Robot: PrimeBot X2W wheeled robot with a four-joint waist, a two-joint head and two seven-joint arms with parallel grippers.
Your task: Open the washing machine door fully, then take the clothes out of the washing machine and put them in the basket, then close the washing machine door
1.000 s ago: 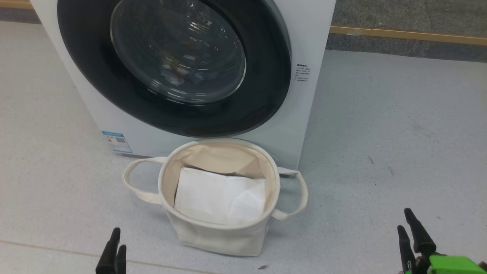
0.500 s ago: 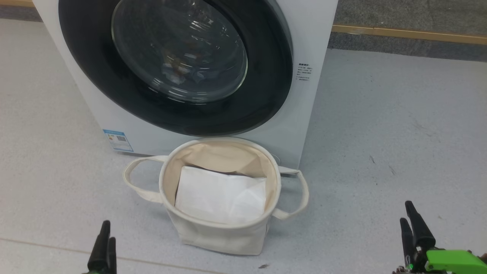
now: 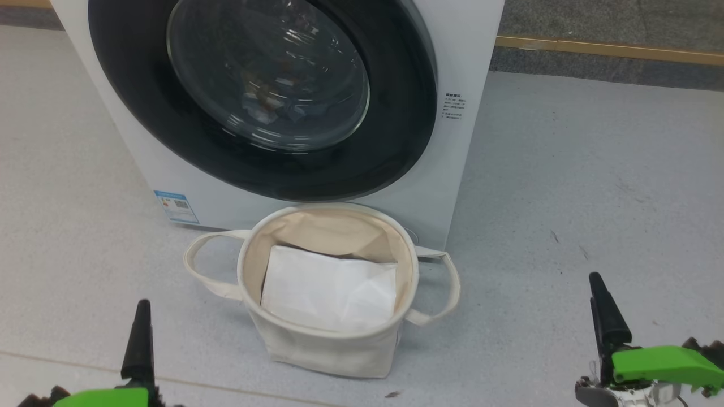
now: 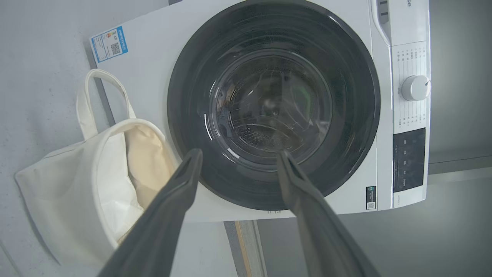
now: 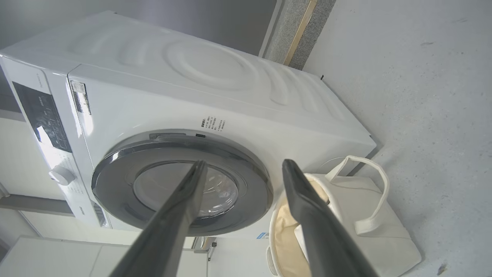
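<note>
Head view: you had the washing machine door (image 3: 266,96) shut, flush on the washing machine (image 3: 452,169).
Basket (image 3: 328,353): on the floor (image 3: 565,169) just below the door, white sheet (image 3: 328,288) inside.
Left end effector (image 4: 239,153): fingers wide apart, held nothing.
Right end effector (image 5: 244,162): same, wide apart, empty.

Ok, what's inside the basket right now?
A plain white sheet lies in the basket, covering most of its bottom; cream lining shows behind it. Whatever might lie under the sheet is hidden.
</note>
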